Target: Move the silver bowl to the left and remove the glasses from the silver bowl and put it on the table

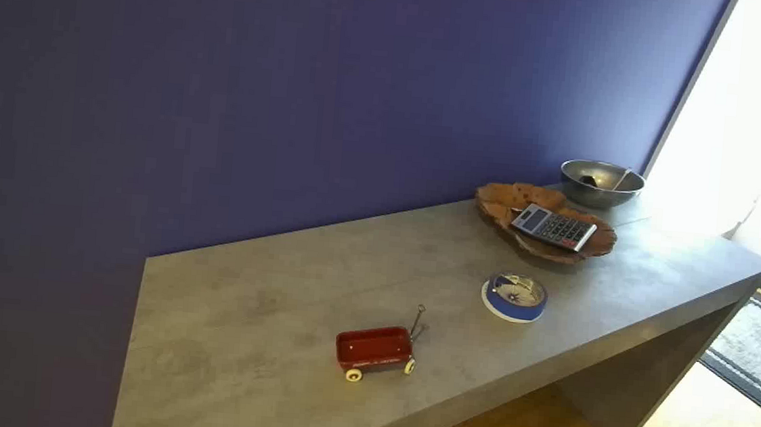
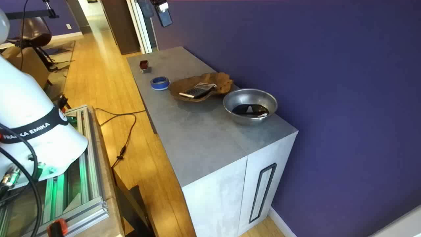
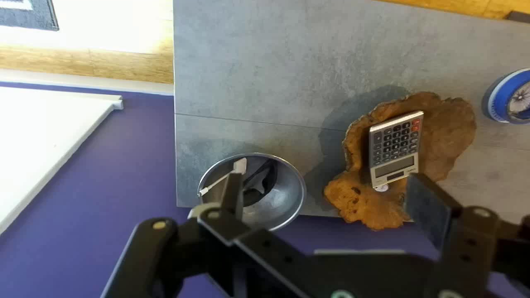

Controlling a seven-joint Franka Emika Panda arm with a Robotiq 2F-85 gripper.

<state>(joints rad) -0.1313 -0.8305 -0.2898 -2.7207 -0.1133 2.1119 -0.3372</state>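
Bowl (image 3: 285, 194): Stands upright on the table (image 3: 256, 70), just below centre in the wrist view.
Glasses (image 3: 271, 178): Lie inside the bowl, beside a short white cable (image 3: 240, 165); not yet removed.
Rim (image 3: 304, 191): Judged step: approach for the leftward move. Align over a bare stretch, away from the glasses. Descend with one of the fingers (image 3: 426, 211) inside and one outside, then grip squarely.
Tray (image 3: 449, 132): Right of the bowl in the wrist view, near it. Keep the bowl level and off the tray during travel.
Gripper (image 3: 325, 182): Jaws spread wide, nothing held. Both exterior views show the bowl free of contact with it.
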